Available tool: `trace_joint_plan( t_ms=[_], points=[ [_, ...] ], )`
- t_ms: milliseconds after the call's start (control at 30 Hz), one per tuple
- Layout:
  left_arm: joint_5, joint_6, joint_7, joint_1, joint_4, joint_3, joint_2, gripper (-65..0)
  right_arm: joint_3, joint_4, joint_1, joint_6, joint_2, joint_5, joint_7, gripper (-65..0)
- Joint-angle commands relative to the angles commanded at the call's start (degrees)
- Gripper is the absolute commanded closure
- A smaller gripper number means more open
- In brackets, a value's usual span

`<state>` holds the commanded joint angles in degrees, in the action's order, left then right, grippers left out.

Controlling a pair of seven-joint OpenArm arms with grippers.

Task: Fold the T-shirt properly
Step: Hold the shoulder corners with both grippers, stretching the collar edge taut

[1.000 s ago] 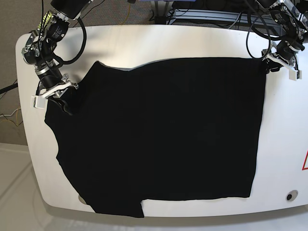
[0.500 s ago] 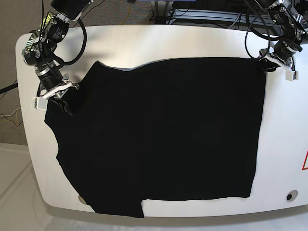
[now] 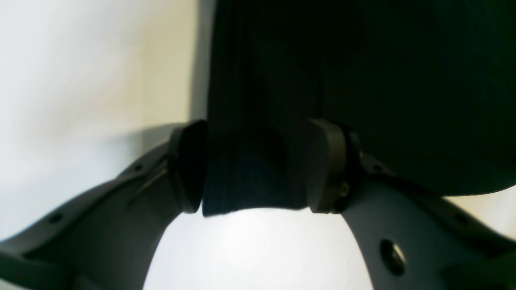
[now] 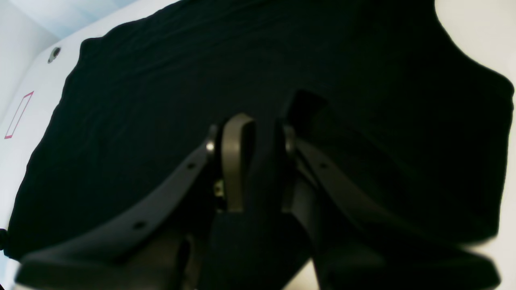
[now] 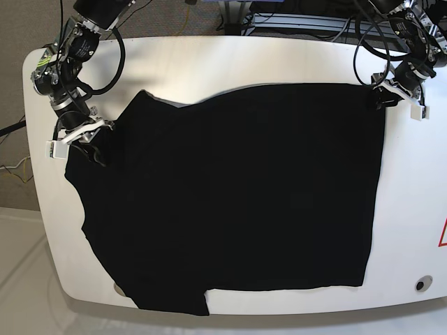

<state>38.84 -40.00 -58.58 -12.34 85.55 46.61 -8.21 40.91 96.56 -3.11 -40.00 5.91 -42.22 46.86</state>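
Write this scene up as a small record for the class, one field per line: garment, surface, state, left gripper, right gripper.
garment: black T-shirt
surface: white table, with the shirt lying over much of it
state: spread out broad, a sleeve jutting at the near edge
left gripper: open, at a far corner of the shirt, cloth between its fingers
right gripper: open, over the shirt near the opposite side; contact unclear

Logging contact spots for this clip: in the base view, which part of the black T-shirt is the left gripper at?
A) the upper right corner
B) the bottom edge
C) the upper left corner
A: the left gripper is at the T-shirt's upper right corner.
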Motion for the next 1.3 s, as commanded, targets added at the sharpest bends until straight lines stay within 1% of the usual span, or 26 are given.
trace_joint_plan(
  t_ms=[67,133,200,333,400,467,533,600,733,800,867,1000,1067,1133,1200,1267,1300],
  points=[
    [-0.16,0.0,0.1,0.09,-0.19,-0.48,0.11,-34.0,0.09,-0.15,0.09,0.0,0.07,-0.1,0.03,-11.9],
    [-0.42,0.0,0.09,0.09,-0.04,-0.89,0.16,-27.4,0.18,-0.1,-0.04,0.0,0.09,-1.81,-0.05,-11.8],
    [-0.41,0.0,0.09,0.13,-0.04,-1.09,0.15,-22.5,0.19,-0.07,-0.03,0.0,0.08,-1.89,-0.01,-11.6],
    [-0.28,0.0,-0.27,0.08,0.02,-0.96,0.22,-14.9,0.15,0.07,0.01,0.0,0.11,-1.9,-0.06,-11.3],
    [-0.24,0.0,-0.48,0.04,0.17,-0.89,0.24,-14.8,0.08,0.1,0.02,0.0,0.25,-2.04,-0.07,-11.2],
    [-0.12,0.0,-0.79,-0.45,0.83,-0.22,0.12,-22.1,-0.05,-0.03,0.01,0.0,0.35,-3.12,0.85,-10.9],
    [-0.01,0.0,-1.05,-0.52,0.96,-0.1,0.15,-23.2,0.02,-0.02,0.02,0.0,0.37,-3.25,0.92,-10.8],
    [0.04,0.0,-1.34,-0.54,0.93,0.08,0.13,-24.2,0.05,-0.09,-0.05,0.0,0.37,-3.49,1.04,-10.7],
    [-0.1,0.0,-1.88,-0.53,0.62,0.14,0.04,-21.7,0.0,-0.19,-0.14,0.0,0.22,-3.7,1.06,-10.7],
    [-0.16,0.0,-2.27,-0.44,0.41,0.2,-0.06,-18.1,0.04,-0.18,-0.21,0.0,0.17,-3.82,1.07,-10.7],
    [-0.44,0.0,-2.56,-0.4,0.16,0.22,-0.15,-12.9,0.09,-0.22,-0.2,0.0,0.08,-3.9,1.04,-10.7],
    [-0.21,0.0,-1.83,-0.47,-0.23,0.03,-0.27,-3.4,0.38,0.09,-0.18,0.0,0.2,-3.56,0.95,-10.7],
    [-0.21,0.0,-1.27,-0.56,-0.32,0.11,-0.27,0.0,0.38,0.12,-0.25,0.0,0.21,-3.53,1.02,-10.8],
    [-0.19,0.0,-0.93,-0.64,-0.32,0.19,-0.3,0.0,0.32,0.11,-0.21,0.0,0.21,-3.58,1.19,-11.0],
    [-0.28,0.0,-0.57,-0.74,-0.09,0.24,-0.36,-2.3,0.3,0.18,-0.19,0.0,0.21,-3.64,1.41,-11.3],
    [-0.16,0.0,0.38,-1.02,0.53,0.48,-0.5,-16.9,0.13,0.54,-1.28,0.0,0.17,-2.4,1.49,-13.3],
    [-0.16,0.0,0.66,-1.07,0.54,0.57,-0.5,-18.7,0.14,0.56,-1.46,0.0,0.18,-2.07,1.52,-14.2]
  ],
)
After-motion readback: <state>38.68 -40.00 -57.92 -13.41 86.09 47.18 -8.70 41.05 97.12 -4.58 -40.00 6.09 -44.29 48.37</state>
